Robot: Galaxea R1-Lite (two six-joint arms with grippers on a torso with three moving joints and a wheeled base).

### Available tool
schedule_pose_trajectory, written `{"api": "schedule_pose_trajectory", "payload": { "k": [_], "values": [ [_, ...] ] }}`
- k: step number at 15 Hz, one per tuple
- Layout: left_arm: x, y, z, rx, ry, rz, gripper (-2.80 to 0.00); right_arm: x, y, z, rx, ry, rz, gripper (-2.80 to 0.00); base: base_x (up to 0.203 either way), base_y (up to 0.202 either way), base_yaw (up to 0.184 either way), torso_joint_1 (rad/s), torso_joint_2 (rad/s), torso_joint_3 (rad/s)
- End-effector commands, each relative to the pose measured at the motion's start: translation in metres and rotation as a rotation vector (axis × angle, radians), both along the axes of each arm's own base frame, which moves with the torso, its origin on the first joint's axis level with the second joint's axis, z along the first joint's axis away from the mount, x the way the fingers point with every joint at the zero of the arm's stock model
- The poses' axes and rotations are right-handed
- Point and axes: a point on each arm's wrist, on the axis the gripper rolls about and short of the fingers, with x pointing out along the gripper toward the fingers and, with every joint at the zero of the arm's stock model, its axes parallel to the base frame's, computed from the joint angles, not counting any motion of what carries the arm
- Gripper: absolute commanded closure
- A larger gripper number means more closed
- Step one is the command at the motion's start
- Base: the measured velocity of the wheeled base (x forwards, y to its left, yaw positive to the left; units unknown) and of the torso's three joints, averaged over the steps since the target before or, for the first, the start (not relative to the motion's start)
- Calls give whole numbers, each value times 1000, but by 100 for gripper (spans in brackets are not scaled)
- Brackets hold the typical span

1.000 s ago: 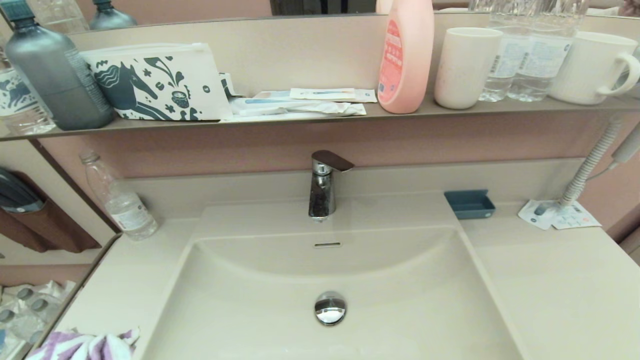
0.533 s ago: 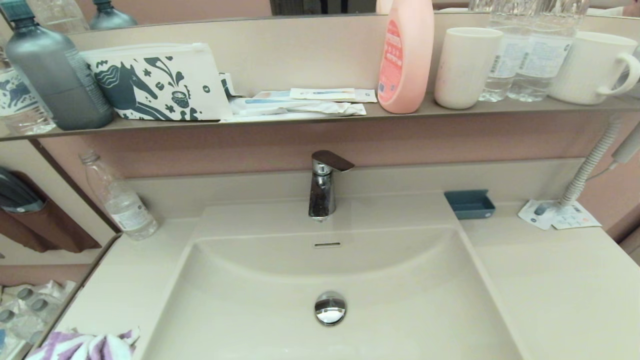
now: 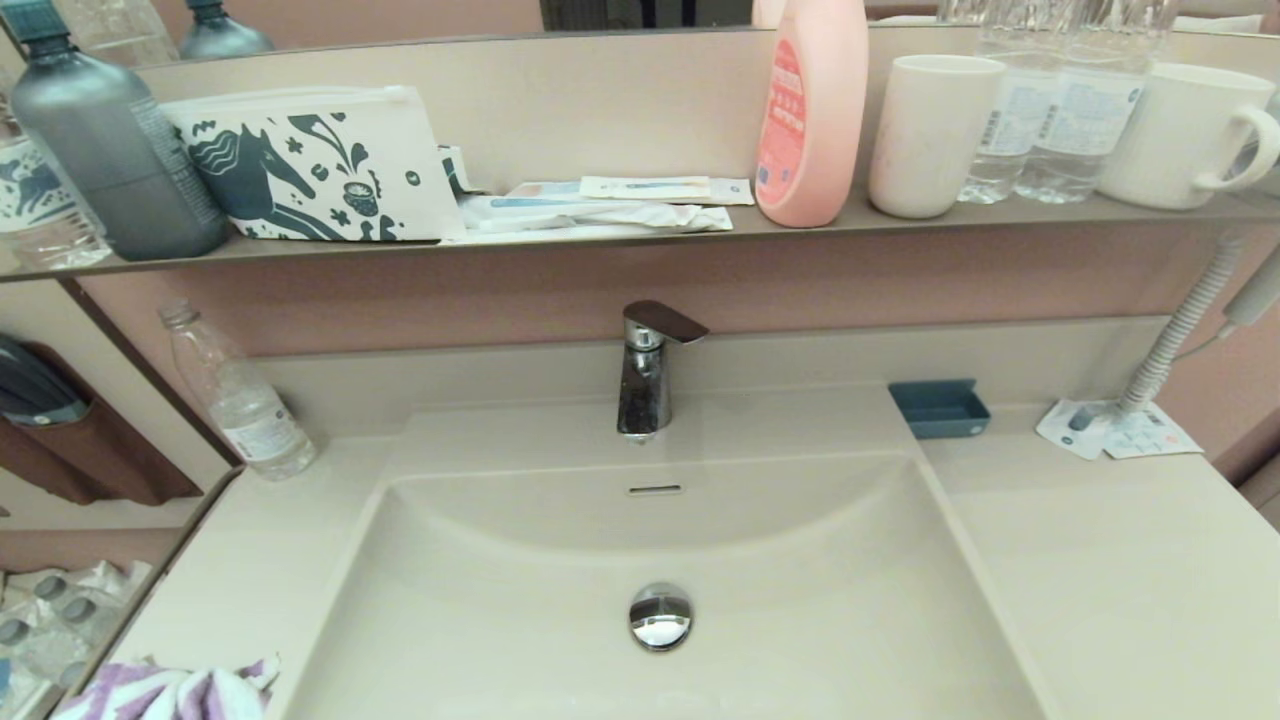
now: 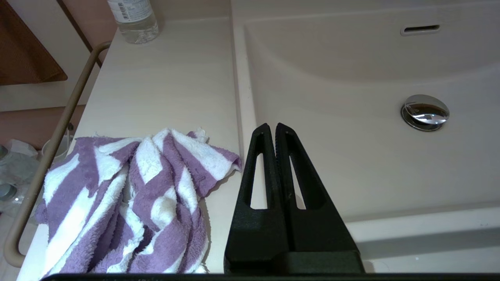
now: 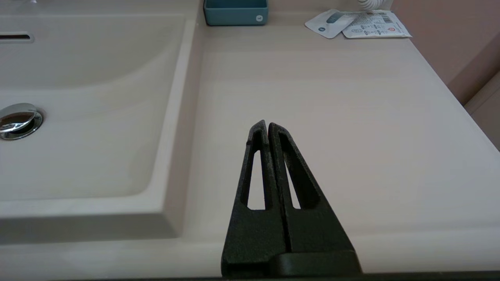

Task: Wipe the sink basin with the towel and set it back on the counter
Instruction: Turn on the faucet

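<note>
From your head camera, the sink basin point(image 3: 660, 590) fills the middle of the desk point(image 3: 1100, 560), with the chrome drain plug point(image 3: 660, 616) at its centre and the tap point(image 3: 645, 370) at twelve o'clock from it. The towel point(image 3: 170, 690) lies bunched on the desk at about eight o'clock from the plug, at the frame's lower edge and outside the bowl. The blue tray point(image 3: 940, 408) sits at two o'clock, and a clear bottle point(image 3: 235, 395) stands at ten o'clock against the back edge. Neither arm shows here. In your left wrist camera, the left gripper point(image 4: 275, 128) hangs over the basin's rim, its jaws pressed together and holding nothing; the striped towel point(image 4: 129, 199) lies crumpled on the desk just beside it, apart from the tips. In your right wrist camera, the right gripper point(image 5: 267, 125) hangs over bare desk point(image 5: 332, 97) beside the basin point(image 5: 90, 117), its jaws together and holding nothing, well apart from the tray point(image 5: 235, 11).
</note>
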Motion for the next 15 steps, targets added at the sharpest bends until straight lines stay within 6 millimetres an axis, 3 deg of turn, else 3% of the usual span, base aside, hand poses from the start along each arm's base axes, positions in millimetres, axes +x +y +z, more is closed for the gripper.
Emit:
{"api": "schedule_pose_trajectory", "payload": {
  "k": [1,7,9,11,15],
  "values": [
    [0,0,0,0,1,0,0,0,0,0,-1,0,0,0,0,0,0,0,0,0],
    [0,0,0,0,0,0,0,-1,0,5,-31,-4,-18,0,0,0,0,0,0,0],
    [0,0,0,0,1,0,0,-1,0,25,-33,-7,-18,0,0,0,0,0,0,0],
    [0,0,0,0,0,0,0,3,0,61,-22,-6,-15,0,0,0,0,0,0,0],
    [0,0,0,0,0,0,0,34,0,121,33,52,-9,0,0,0,0,0,0,0]
  ]
}}
